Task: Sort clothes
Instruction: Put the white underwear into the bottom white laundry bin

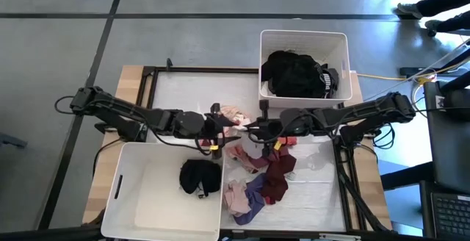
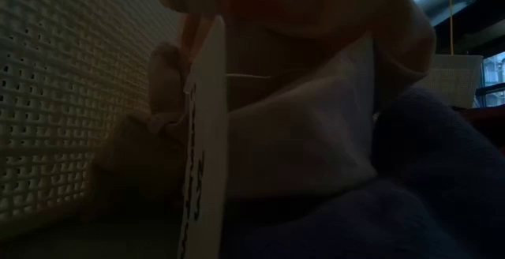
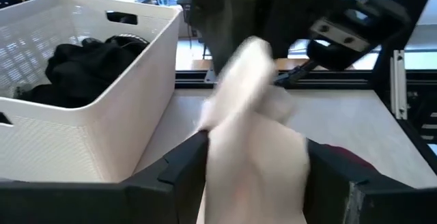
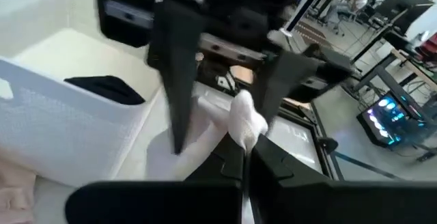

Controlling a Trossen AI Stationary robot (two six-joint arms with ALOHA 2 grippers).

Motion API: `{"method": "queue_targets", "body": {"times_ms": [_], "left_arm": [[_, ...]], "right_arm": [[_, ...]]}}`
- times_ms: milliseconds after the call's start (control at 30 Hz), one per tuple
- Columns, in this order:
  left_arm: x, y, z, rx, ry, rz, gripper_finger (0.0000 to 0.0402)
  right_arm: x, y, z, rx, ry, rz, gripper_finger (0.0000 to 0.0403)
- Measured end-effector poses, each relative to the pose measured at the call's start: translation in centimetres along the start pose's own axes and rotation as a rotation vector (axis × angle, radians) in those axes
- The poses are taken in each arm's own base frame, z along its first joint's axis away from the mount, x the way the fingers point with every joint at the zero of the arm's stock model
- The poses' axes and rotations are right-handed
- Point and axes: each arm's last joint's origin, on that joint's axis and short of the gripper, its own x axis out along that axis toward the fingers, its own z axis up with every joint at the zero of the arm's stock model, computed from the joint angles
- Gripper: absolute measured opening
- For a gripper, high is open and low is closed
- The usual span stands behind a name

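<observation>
Pale pink cloth [image 1: 233,114] hangs between my two grippers above the table's middle: right gripper [image 1: 258,130] pinched tight on one end, left gripper [image 1: 217,128] part open around it. I judge a hand-over; next, the left must close.

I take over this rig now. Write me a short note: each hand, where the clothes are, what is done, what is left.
Left hand: open around a pale garment, mid-table.
Right hand: shut on the same garment, facing the left.
Done: black clothes in the far bin; one black item in the near bin.
Left: the pile of pink, maroon and purple clothes on the table, plus the held garment.
</observation>
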Motion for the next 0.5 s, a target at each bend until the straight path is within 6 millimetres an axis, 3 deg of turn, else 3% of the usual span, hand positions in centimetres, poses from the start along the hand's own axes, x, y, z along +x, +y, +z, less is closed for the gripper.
{"method": "queue_targets", "body": {"times_ms": [133,333,400,500], "left_arm": [[0.0,0.0,-0.1,0.006,0.007,0.001,0.0151],[0.0,0.0,0.0,0.045,0.005,0.0,0.0051],[0.0,0.0,0.0,0.059,0.004,0.0,0.0019],[0.0,0.0,-0.1,0.063,0.007,-0.001,0.0011]], "right_arm": [[0.0,0.0,0.3,0.005,-0.038,0.021,0.0007],[0.0,-0.1,1.0,0.015,-0.136,0.07,0.0009],[-0.1,0.0,1.1,0.021,-0.145,0.082,0.0019],[-0.1,0.0,1.0,0.034,-0.139,0.091,0.0057]]}}
